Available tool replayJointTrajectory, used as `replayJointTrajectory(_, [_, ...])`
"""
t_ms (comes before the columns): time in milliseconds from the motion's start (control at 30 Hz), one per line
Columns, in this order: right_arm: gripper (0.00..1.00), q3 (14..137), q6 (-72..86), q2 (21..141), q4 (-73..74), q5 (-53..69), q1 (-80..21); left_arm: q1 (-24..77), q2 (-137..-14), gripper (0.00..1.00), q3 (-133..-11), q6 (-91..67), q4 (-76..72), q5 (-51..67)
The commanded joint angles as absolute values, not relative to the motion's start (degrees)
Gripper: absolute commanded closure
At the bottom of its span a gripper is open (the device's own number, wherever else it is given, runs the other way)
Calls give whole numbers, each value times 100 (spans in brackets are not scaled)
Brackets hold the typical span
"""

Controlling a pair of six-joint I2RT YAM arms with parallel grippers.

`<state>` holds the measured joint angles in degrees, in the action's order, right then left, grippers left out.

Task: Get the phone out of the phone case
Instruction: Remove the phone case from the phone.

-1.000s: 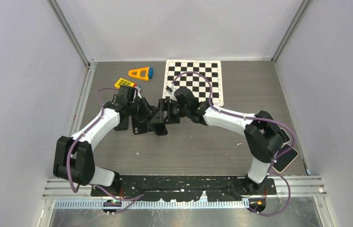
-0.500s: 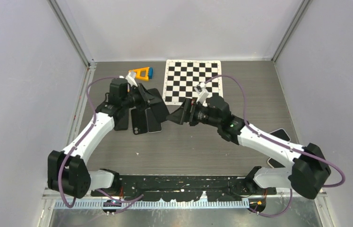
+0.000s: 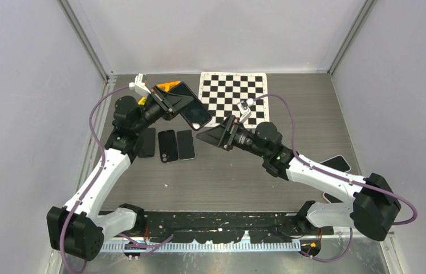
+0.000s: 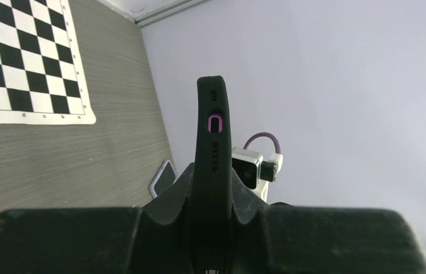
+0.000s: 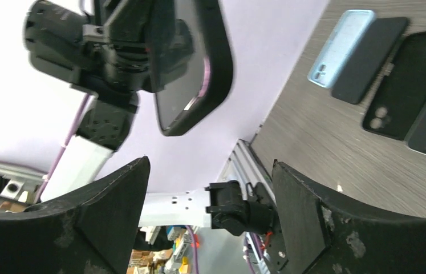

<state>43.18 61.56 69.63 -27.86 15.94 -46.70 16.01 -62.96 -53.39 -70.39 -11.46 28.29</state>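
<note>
The left gripper (image 3: 166, 104) is pinching the black phone case (image 3: 190, 108), holding it aloft. The right gripper (image 3: 209, 136) is hovering spread wide, the case just ahead of its fingertips.

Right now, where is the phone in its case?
In the top view the cased phone is held off the table, clamped in the left tool, beside the left edge of the checkerboard, over the row of dark phones.

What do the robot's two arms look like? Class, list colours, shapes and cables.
Both the left arm and right arm have white tubular links, black joint housings and looping purple cables. Each ends in broad black wedge-shaped fingers.
</note>
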Motion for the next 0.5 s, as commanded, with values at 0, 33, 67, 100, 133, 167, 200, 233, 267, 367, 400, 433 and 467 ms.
replayJointTrajectory(0, [14,4454,6400,7011,-4167,1507,-4838,1608,-6009,100,-5250,-7750,-1992,2649])
replayJointTrajectory(33, [14,4455,6469,7050,-4237,1505,-4853,1608,-5977,100,-5247,-7804,-1988,2634])
replayJointTrajectory(67, [14,4484,6504,7067,-4331,1508,-4856,1613,-5943,100,-5239,-7876,-1979,2609])
replayJointTrajectory(100, [15,4514,6568,7119,-4341,1501,-4859,1617,-5916,100,-5231,-7928,-1978,2603])
replayJointTrajectory(133, [17,4572,6593,7146,-4309,1480,-4860,1617,-5883,100,-5230,-7995,-1959,2594])
replayJointTrajectory(167, [21,4597,6658,7192,-4308,1470,-4865,1617,-5855,100,-5230,-8059,-1940,2585])
replayJointTrajectory(200, [24,4634,6686,7217,-4342,1451,-4867,1618,-5825,100,-5222,-8100,-1908,2576])
replayJointTrajectory(233, [27,4651,6736,7258,-4368,1437,-4869,1617,-5788,100,-5225,-8136,-1851,2569])
replayJointTrajectory(267, [36,4656,6752,7288,-4439,1403,-4864,1617,-5753,100,-5229,-8160,-1778,2555])
replayJointTrajectory(367, [55,4647,6772,7329,-4502,1280,-4869,1617,-5671,100,-5246,-8173,-1583,2506])
replayJointTrajectory(400, [59,4648,6757,7358,-4516,1241,-4869,1617,-5655,100,-5247,-8180,-1544,2506])
replayJointTrajectory(433, [65,4660,6734,7375,-4495,1222,-4869,1618,-5644,100,-5240,-8191,-1531,2509])
replayJointTrajectory(467, [66,4672,6720,7392,-4439,1191,-4869,1620,-5635,100,-5226,-8191,-1530,2513])
